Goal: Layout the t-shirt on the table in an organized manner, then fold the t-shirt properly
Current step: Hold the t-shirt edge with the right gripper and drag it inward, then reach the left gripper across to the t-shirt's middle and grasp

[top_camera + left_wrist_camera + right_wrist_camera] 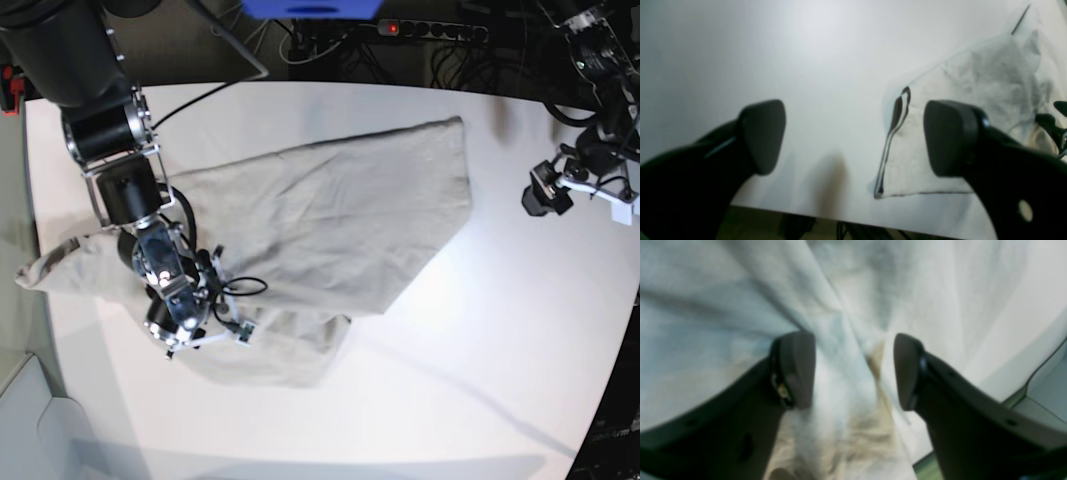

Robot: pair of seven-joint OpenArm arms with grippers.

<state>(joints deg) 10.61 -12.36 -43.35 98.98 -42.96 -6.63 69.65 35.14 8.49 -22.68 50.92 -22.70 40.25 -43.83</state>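
Observation:
The beige t-shirt [320, 215] lies wrinkled across the white table [480, 330], one corner reaching the far right and a sleeve trailing toward the left edge. My right gripper [195, 330] hovers over the shirt's near left part. In the right wrist view its jaws [851, 371] stand open with a loose ridge of cloth [840, 340] running between the fingers. My left gripper [540, 195] hangs open above bare table, well right of the shirt. In the left wrist view [853, 140] a flat corner of the t-shirt [977, 96] lies beyond its right finger [950, 136].
A power strip [430, 30], cables and a blue object [310, 8] sit beyond the table's far edge. The table's near edge [840, 216] shows in the left wrist view, with dark gear below it. A grey surface [30, 420] adjoins the table at lower left.

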